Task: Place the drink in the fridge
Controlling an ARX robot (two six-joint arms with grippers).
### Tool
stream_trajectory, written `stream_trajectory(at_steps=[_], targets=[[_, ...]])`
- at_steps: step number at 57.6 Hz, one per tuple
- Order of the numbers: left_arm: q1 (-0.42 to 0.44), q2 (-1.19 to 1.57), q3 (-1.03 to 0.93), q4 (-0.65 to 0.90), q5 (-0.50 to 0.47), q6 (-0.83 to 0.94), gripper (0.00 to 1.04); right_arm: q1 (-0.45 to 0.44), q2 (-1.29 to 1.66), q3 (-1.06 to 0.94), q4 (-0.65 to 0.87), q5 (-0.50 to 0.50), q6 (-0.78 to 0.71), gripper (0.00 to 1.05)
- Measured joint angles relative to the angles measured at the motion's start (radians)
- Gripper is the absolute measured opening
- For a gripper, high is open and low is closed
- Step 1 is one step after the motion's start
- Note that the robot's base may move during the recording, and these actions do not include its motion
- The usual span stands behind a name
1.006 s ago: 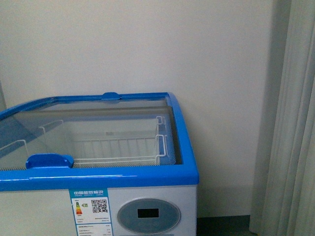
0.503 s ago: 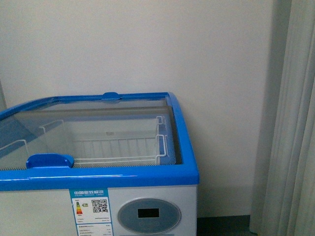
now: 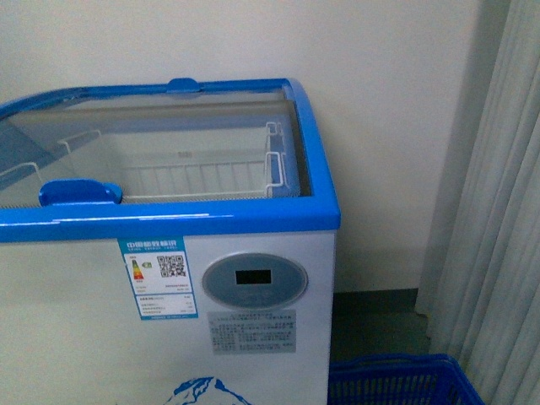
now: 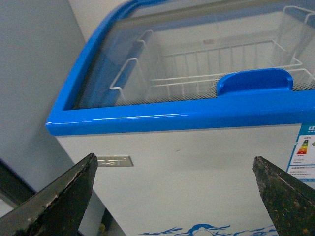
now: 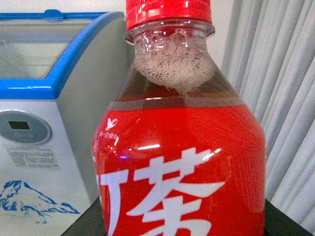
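the fridge is white, blue-rimmed; the drink red-labelled, red-capped.

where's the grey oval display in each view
Front view: display in the lower middle of the picture, on the fridge front, below the blue rim.
Left wrist view: not in it; the energy label shows on that front.
Right wrist view: display on the fridge front, beside the bottle, under the rim's corner.
Shared landmark: the blue rim, in all three.
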Motion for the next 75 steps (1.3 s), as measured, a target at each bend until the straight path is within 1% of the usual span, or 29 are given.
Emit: stream_trajectory(at_steps=[3, 10, 19, 28, 45, 75], targets=[[0.003, 0.039, 0.021, 0.006, 0.001, 0.013, 0.97, 0.0, 0.0, 0.0, 0.0, 0.0, 0.0, 0.41], [0.024, 0.17, 0.1, 0.045, 0.035, 0.031, 0.97, 0.0, 0.0, 0.0, 0.0, 0.0, 0.0, 0.41], [0.039, 0.292, 0.177, 0.045, 0.077, 0.05, 0.97, 0.0, 0.0, 0.0, 0.0, 0.0, 0.0, 0.41], [0.046, 0.391, 0.246, 0.043, 0.096, 0.081, 0.97, 0.0, 0.0, 0.0, 0.0, 0.0, 0.0, 0.41], [0.046, 0.501, 0.355, 0.027, 0.113, 0.108, 0.97, 0.0, 0.0, 0.0, 0.0, 0.0, 0.0, 0.41], [0.048, 0.653, 0.57, -0.041, 0.174, 0.189, 0.97, 0.0, 0.0, 0.0, 0.0, 0.0, 0.0, 0.41]])
